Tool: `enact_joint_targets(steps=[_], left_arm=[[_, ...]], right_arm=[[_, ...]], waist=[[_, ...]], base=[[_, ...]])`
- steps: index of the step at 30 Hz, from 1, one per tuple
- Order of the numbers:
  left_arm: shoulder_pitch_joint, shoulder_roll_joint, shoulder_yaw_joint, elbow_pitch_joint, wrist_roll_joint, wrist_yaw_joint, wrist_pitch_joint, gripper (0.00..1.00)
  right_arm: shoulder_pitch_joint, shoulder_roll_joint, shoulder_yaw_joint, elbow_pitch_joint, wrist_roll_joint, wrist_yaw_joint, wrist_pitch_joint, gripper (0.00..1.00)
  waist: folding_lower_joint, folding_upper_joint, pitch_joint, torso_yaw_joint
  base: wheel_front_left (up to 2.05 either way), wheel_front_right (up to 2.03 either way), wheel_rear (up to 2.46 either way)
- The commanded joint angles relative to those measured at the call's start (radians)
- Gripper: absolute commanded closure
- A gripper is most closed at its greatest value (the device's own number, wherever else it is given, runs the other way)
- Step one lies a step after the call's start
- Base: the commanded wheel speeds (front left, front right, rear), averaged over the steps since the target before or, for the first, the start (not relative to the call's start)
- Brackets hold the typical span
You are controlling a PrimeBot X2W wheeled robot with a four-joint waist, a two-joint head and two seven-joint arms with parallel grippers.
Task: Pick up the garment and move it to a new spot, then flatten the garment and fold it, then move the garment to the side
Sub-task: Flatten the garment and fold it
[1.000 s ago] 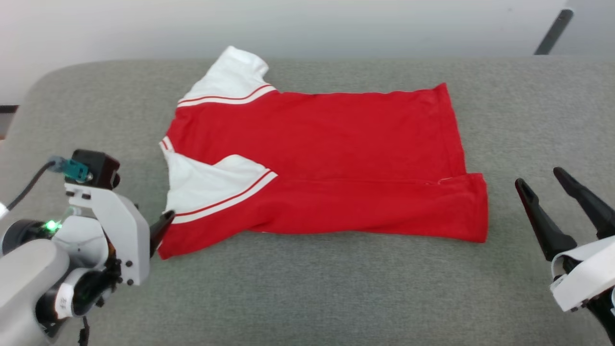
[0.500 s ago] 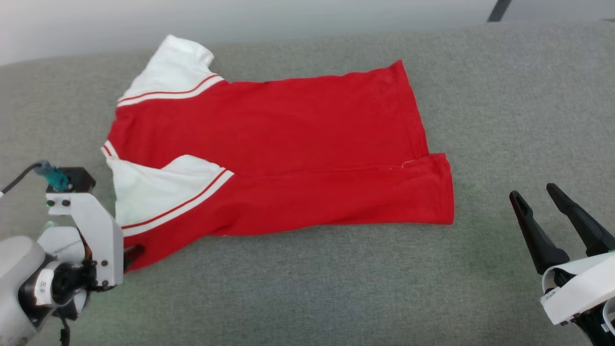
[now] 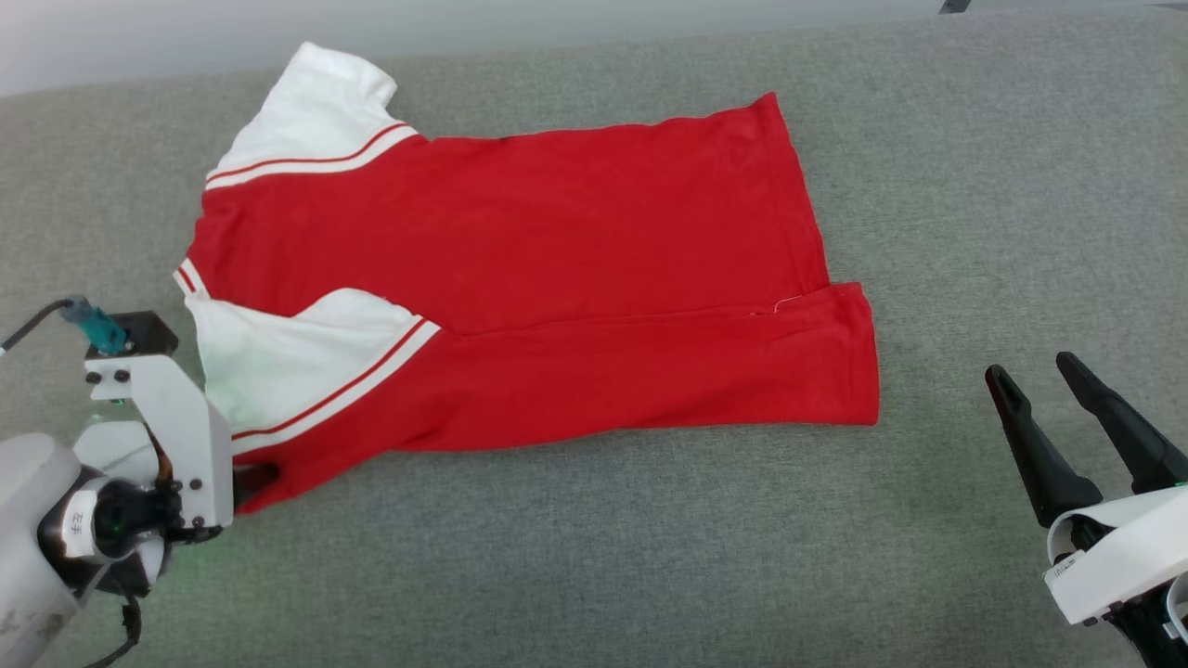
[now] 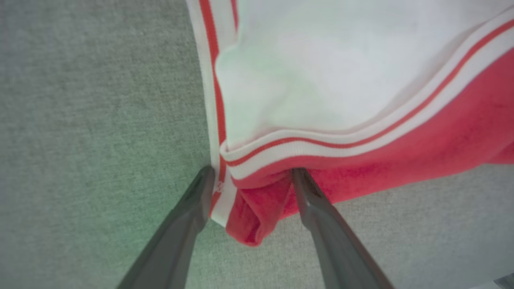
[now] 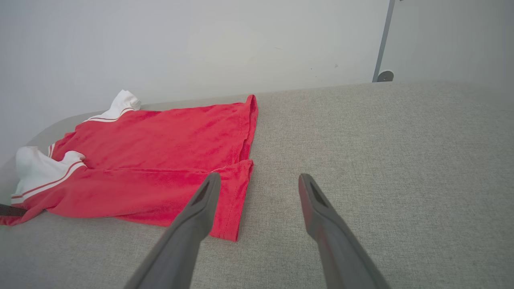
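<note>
**Already astride the near-left corner, left claw not yet closed**

The garment (image 3: 557,260) lies flat on the grey tabletop (image 3: 650,557). Its long axis runs across the head view, with the white sleeves toward the robot's left and the hem (image 3: 849,362) toward its right. The near long edge looks already turned over onto the body.

The left claw (image 4: 252,172) is by far the nearer one. Its fingers are spread and reach in from the garment's left end, one on each side of the near-left corner. The right claw (image 3: 1031,368) is also spread and grips nothing. It sits off the cloth, to the right of the hem's near corner.

In the head view the left wrist mount hides most of that claw, so only a dark tip shows at the red edge. The left wrist view shows the striped trim and a rolled red lip lying between the fingers. The right wrist view shows the hem corner ahead and to the left of its own fingers. I judge a pinch at the left corner comes next.
</note>
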Motion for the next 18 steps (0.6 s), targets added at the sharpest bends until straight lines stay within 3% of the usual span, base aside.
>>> enact_joint_targets(steps=[1, 2, 3, 9, 18], left_arm=[[0.032, -0.034, -0.028, 0.033, 0.0, -0.005, 0.003, 0.0], [0.031, -0.04, -0.024, 0.039, -0.007, -0.009, 0.001, 0.55], [0.028, -0.045, -0.024, 0.045, -0.004, -0.013, -0.002, 1.0], [0.009, -0.042, -0.017, 0.054, 0.0, -0.025, 0.003, 1.0], [-0.027, -0.064, -0.011, 0.035, 0.015, -0.021, -0.006, 1.0]], right_arm=[[-0.004, 0.003, -0.004, -0.004, -0.001, -0.001, 0.005, 0.0], [-0.005, 0.006, -0.003, -0.006, 0.001, -0.001, 0.01, 0.0], [-0.006, 0.008, -0.004, -0.006, 0.005, -0.001, 0.014, 0.0], [-0.012, 0.007, -0.005, 0.0, 0.019, -0.001, 0.079, 0.0], [-0.059, 0.015, 0.024, 0.069, 0.041, -0.001, 0.295, 0.0]], waist=[[0.0, 0.0, 0.001, 0.004], [0.0, 0.0, 0.002, 0.006], [0.0, 0.0, 0.002, 0.008], [0.0, 0.0, 0.007, 0.023], [0.0, 0.0, 0.019, 0.058]], base=[[0.0, 0.0, 0.0], [0.0, 0.0, 0.0], [0.0, 0.0, 0.0], [0.0, 0.0, 0.0], [0.0, 0.0, 0.0]])
